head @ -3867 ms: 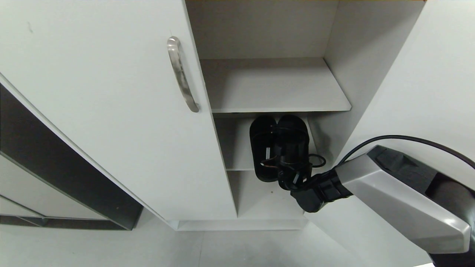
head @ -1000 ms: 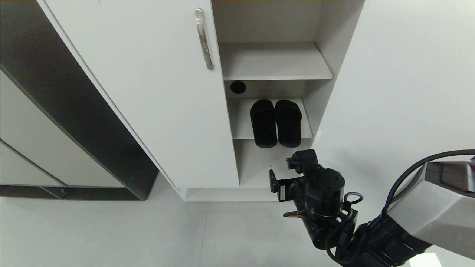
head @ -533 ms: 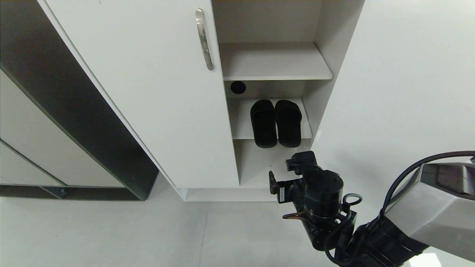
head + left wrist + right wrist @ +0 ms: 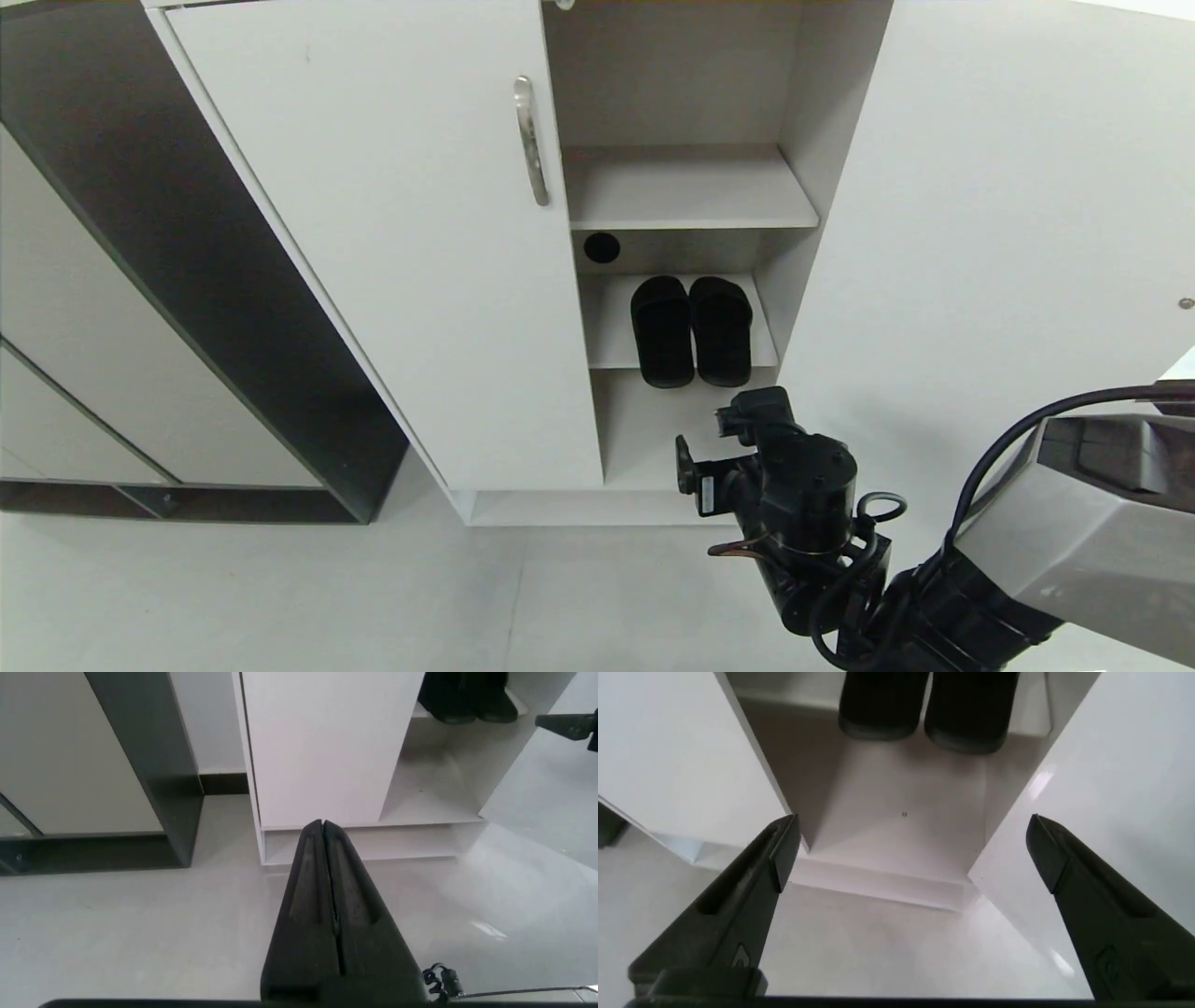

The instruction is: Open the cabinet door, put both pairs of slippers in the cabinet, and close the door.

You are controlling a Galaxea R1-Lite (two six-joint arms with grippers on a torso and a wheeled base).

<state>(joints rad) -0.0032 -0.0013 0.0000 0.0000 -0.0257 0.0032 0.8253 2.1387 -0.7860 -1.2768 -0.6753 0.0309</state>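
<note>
Left gripper (image 4: 322,833): fingers pressed together, nothing between them; it hangs above the floor (image 4: 280,597) in front of the cabinet (image 4: 840,112).
Right gripper (image 4: 715,437): fingers spread wide apart, holding nothing; it sits low in front of the bottom compartment (image 4: 653,439), just below the slippers and clear of them.
Open door (image 4: 980,233): swung out on the robot's right, alongside the right arm.
Bottom compartment: bare white base with one small dark speck.
Slippers (image 4: 691,329): one black pair, lying side by side and touching on the middle shelf (image 4: 605,322), toes pointing inward and heels slightly overhanging the shelf's front edge.
Closed door (image 4: 392,233): shut on the robot's left, with an upright metal handle (image 4: 531,140) near its inner edge.
Round hole (image 4: 601,247): dark, in the back panel above the middle shelf, on the left side.
Upper shelf (image 4: 686,187): white, farthest in, above the slippers.
</note>
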